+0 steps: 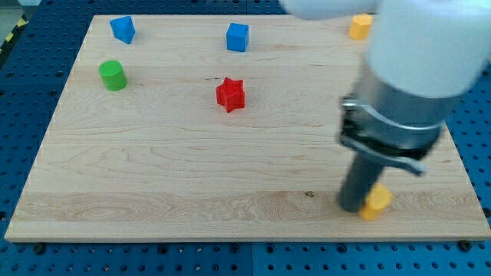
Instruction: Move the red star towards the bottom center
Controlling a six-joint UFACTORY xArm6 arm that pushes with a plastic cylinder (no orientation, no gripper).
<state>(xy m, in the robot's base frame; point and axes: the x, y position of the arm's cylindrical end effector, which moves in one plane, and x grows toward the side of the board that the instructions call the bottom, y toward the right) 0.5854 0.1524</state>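
Note:
The red star (230, 94) sits on the wooden board (192, 169) in the upper middle, apart from the other blocks. My arm comes down at the view's right as a big grey and white body. The dark rod ends near the board's lower right, and my tip (354, 207) touches the left side of a yellow block (377, 202). The tip is far to the lower right of the red star.
A blue block (122, 29) is at the top left and a blue cube (238, 37) at the top middle. A green cylinder (113, 75) stands at the left. A second yellow block (360, 27) is at the top right, partly behind the arm.

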